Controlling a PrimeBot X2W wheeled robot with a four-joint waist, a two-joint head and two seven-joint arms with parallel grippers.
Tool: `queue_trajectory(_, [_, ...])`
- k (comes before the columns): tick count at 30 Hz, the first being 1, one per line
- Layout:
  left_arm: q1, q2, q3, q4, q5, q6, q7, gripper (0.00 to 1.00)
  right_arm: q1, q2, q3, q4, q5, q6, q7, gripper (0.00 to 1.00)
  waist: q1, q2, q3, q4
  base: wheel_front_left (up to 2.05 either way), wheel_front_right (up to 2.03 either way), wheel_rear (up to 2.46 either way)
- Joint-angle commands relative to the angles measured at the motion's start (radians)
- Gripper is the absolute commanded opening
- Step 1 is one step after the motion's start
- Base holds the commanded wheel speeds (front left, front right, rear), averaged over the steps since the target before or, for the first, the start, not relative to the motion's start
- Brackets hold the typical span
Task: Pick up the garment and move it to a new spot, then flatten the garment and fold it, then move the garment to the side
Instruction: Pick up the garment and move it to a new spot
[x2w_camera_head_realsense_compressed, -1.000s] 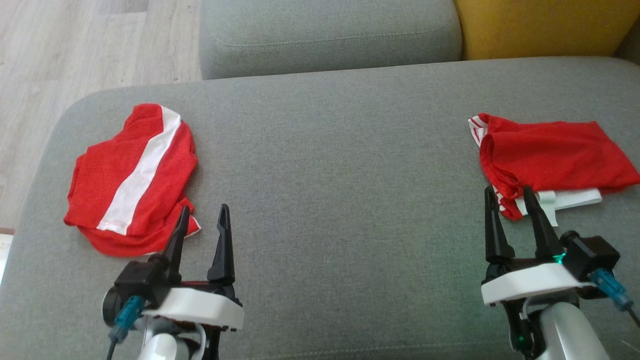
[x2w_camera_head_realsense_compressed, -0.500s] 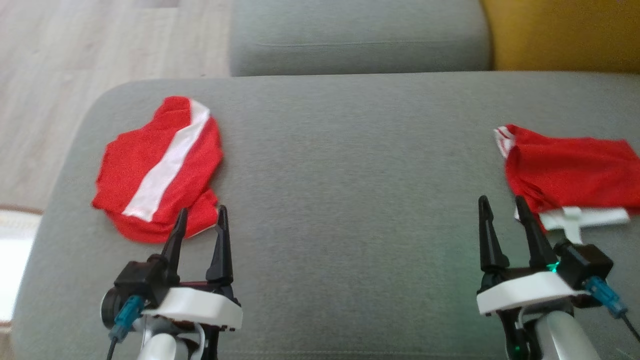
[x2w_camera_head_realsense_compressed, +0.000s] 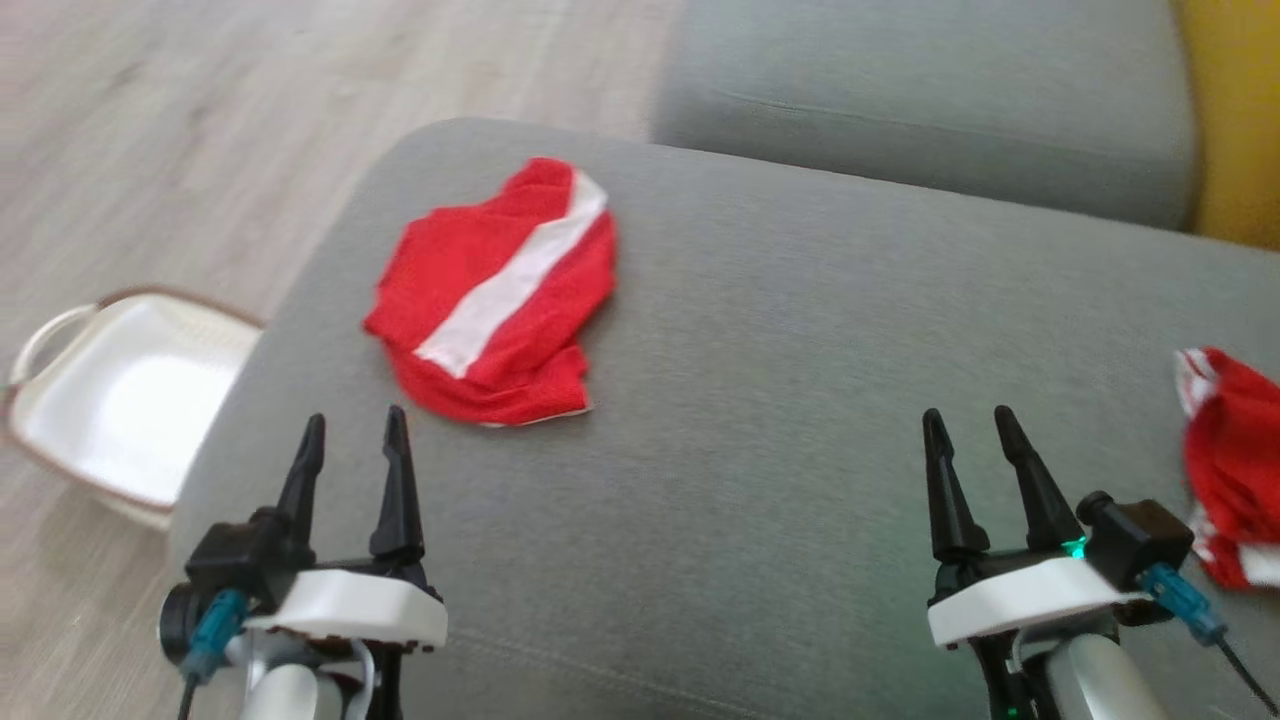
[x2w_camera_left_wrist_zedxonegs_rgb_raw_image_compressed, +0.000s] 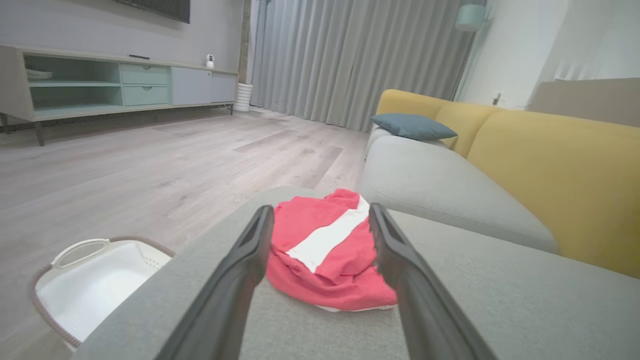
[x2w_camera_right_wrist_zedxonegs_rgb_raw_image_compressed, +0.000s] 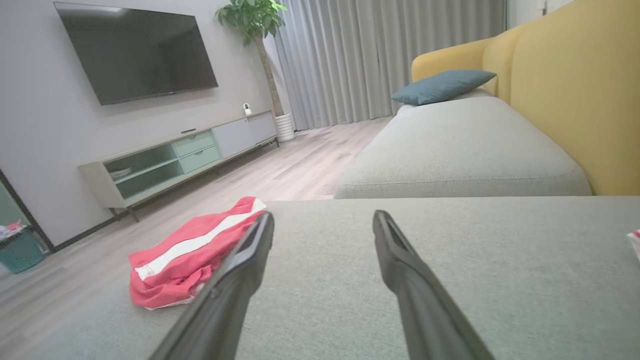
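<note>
Both left gripper (x2w_camera_head_realsense_compressed: 355, 415) and right gripper (x2w_camera_head_realsense_compressed: 970, 412) gape empty; pickup seemingly pending: left reaches one o'clock for the red striped garment (x2w_camera_head_realsense_compressed: 500, 300).

Red garment (x2w_camera_head_realsense_compressed: 1232, 465) half off-frame, right

Head view downward, low wrist views, all sharing garment (x2w_camera_head_realsense_compressed: 500, 300)

red white-striped garment (x2w_camera_head_realsense_compressed: 497, 300), grey sofa (x2w_camera_head_realsense_compressed: 800, 400)
</note>
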Motion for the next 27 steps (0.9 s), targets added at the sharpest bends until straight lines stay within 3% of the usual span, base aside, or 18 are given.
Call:
queue_trajectory(1, [-0.042, 0.006, 0.039, -0.028, 0.006, 0.000, -0.005, 1.00, -0.022, -0.002, 0.025, -0.027, 0.011, 0.007, -0.011, 1.00, 0.0000, 0.0000, -0.006, 0.047, 0.00, 0.00, 0.00])
queue_trajectory(7, [-0.032, 0.006, 0.058, -0.026, 0.015, -0.006, -0.005, 1.00, -0.024, -0.002, 0.040, -0.020, 0.032, 0.007, -0.011, 1.00, 0.0000, 0.0000, -0.010, 0.110, 0.00, 0.00, 0.00])
queue_trajectory(13, [-0.023, 0.006, 0.085, -0.020, 0.010, -0.008, -0.005, 1.00, -0.022, -0.002, 0.047, -0.017, 0.039, 0.007, -0.011, 1.00, 0.0000, 0.0000, -0.009, 0.128, 0.00, 0.00, 0.00])
queue_trajectory(21, [-0.057, 0.010, 0.139, -0.005, 0.022, -0.020, -0.005, 1.00, -0.038, -0.002, 0.053, -0.014, 0.016, 0.007, -0.011, 1.00, 0.0000, 0.0000, 0.036, 0.083, 0.00, 0.00, 0.00])
queue_trajectory(27, [-0.178, 0.064, 0.160, 0.096, 0.039, -0.036, 0.011, 1.00, -0.074, -0.002, 0.021, -0.041, -0.033, 0.007, -0.009, 1.00, 0.0000, 0.0000, 0.115, 0.039, 0.00, 0.00, 0.00])
